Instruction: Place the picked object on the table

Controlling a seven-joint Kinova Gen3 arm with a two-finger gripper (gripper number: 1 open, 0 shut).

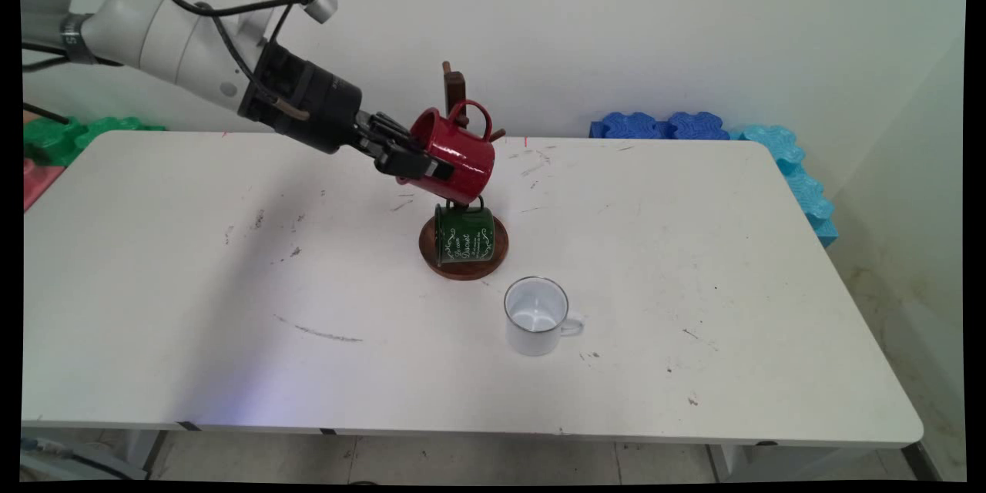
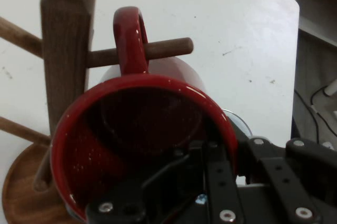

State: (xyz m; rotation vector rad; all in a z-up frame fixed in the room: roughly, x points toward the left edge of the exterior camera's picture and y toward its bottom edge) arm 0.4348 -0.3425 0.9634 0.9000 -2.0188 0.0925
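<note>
- The gripper (image 1: 420, 158) reaches in from the upper left, and its jaws are closed on the rim of a red mug (image 1: 454, 155), one jaw inside the mouth and the other on the outer wall.
- In the hand view the red mug (image 2: 142, 145) faces the camera mouth-first, the inner finger (image 2: 174, 182) lying against its dark inside and the outer linkage showing past the rim at lower right.
- The mug is held tilted on its side above the desk (image 1: 693, 246), its mouth toward the arm and its handle (image 1: 479, 117) uppermost.
- The handle (image 2: 131, 39) is looped over a horizontal peg (image 2: 158, 50) of the wooden mug tree (image 2: 66, 50); the peg passes through the loop.
- A green mug (image 1: 464, 235) with white lettering hangs lower on the same tree, just under the red one, over the round wooden base (image 1: 464, 269).
- A white mug (image 1: 537, 316) stands upright on the desk just in front of the base, handle to the right, apart from the jaws.
- Blue foam blocks (image 1: 662, 125) lie at the desk's far right edge, and green ones (image 1: 69, 135) at its far left.
</note>
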